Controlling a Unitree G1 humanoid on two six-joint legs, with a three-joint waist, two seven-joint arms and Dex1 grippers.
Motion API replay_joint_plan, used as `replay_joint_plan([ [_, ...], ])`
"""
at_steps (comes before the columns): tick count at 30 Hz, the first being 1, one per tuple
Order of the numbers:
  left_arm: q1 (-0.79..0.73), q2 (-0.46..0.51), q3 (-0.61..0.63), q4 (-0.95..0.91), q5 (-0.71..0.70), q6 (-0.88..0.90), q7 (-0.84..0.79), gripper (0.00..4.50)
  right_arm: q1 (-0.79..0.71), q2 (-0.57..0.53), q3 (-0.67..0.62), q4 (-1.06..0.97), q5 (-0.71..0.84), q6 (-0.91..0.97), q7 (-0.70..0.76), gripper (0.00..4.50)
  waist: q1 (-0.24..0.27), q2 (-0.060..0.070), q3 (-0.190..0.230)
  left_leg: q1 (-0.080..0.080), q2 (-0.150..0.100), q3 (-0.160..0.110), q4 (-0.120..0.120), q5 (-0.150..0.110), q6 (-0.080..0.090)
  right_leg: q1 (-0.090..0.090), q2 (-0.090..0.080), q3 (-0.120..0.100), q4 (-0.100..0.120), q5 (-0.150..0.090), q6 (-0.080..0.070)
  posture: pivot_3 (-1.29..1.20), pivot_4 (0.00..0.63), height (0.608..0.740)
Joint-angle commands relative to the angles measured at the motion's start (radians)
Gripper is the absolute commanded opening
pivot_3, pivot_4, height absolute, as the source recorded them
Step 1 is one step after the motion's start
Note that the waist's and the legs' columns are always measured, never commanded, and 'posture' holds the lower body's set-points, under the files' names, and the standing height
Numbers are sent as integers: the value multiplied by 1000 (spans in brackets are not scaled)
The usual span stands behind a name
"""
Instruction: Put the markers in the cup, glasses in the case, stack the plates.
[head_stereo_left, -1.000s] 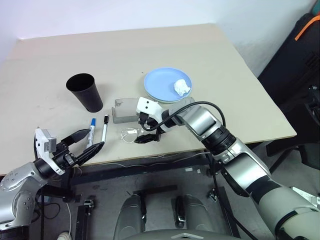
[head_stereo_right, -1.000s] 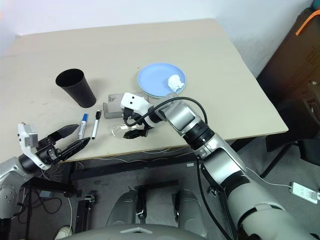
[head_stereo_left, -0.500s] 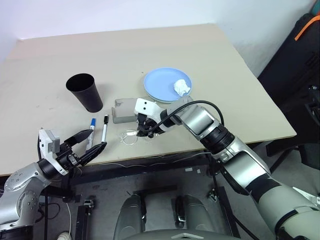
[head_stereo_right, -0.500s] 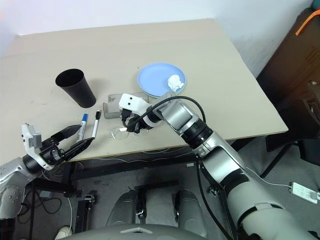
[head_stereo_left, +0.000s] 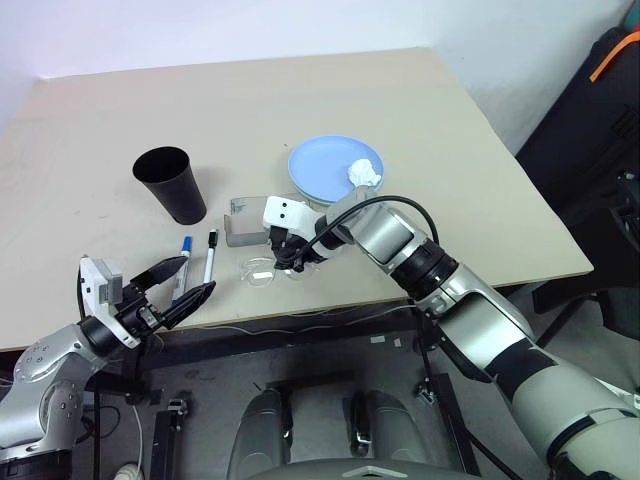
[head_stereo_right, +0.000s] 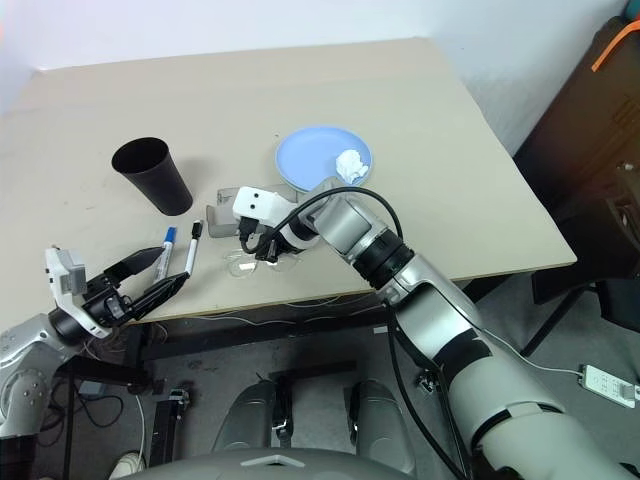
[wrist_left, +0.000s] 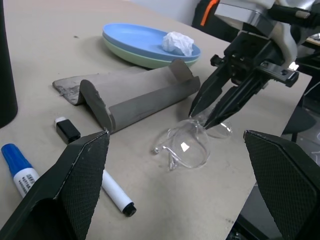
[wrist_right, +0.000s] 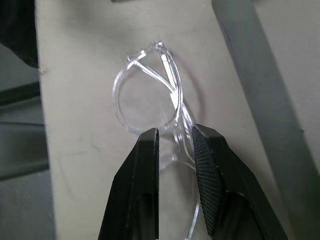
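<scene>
The beige table meets a white wall at twelve o'clock. At its near edge, the left gripper gapes wide, empty. At its two o'clock, the right gripper is closing on the clear-framed glasses, folded flat beside the grey case.

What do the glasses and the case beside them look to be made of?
Glasses: clear, glossy plastic by the look; the table shows through frame and lenses, with bright glints. Case: matte grey, possibly frosted plastic; dull surface with no sharp reflections, open with a thin flap raised.
</scene>
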Motion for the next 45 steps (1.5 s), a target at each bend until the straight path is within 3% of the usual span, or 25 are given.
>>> replay_joint_plan([
  [1, -4, 3, 5, -36, 0, -21, -2, 4500, -33, 8, 2, 14, -27, -30, -2, 1075, 0, 0, 0, 0, 0, 0, 0, 0, 0, 0, 0, 0, 0, 0, 0, 0, 150, 738],
  [13, -18, -3, -2, -25, 6, -33, 2, 4500, -33, 6, -5, 14, -51, -59, 26, 1075, 0, 0, 0, 0, 0, 0, 0, 0, 0, 0, 0, 0, 0, 0, 0, 0, 150, 738],
  [18, -20, -2, -5, -26, 8, -34, 3, 4500, -34, 7, -10, 14, -52, -62, 29, 32, 0, 0, 0, 0, 0, 0, 0, 0, 0, 0, 0, 0, 0, 0, 0, 0, 150, 738],
  [30, -20, 1, -7, -27, 12, -32, 4, 4500, -50, -34, -62, -69, -22, -29, 53, 32, 1, 0, 0, 0, 0, 0, 0, 0, 0, 0, 0, 0, 0, 0, 0, 0, 150, 738],
  [35, -29, 2, -6, -18, 10, -32, 3, 4500, -118, -60, -180, -119, 62, 4, 83, 32, 1, 0, 0, 0, 0, 0, 0, 0, 0, 0, 0, 0, 0, 0, 0, 0, 150, 738],
  [45, -42, -3, -10, -10, 11, -32, 3, 4500, -224, -22, -243, 64, 49, -120, -11, 32, -1, 0, 0, 0, 0, 0, -1, 0, 0, -1, 0, 0, -1, 0, 0, 0, 150, 738],
])
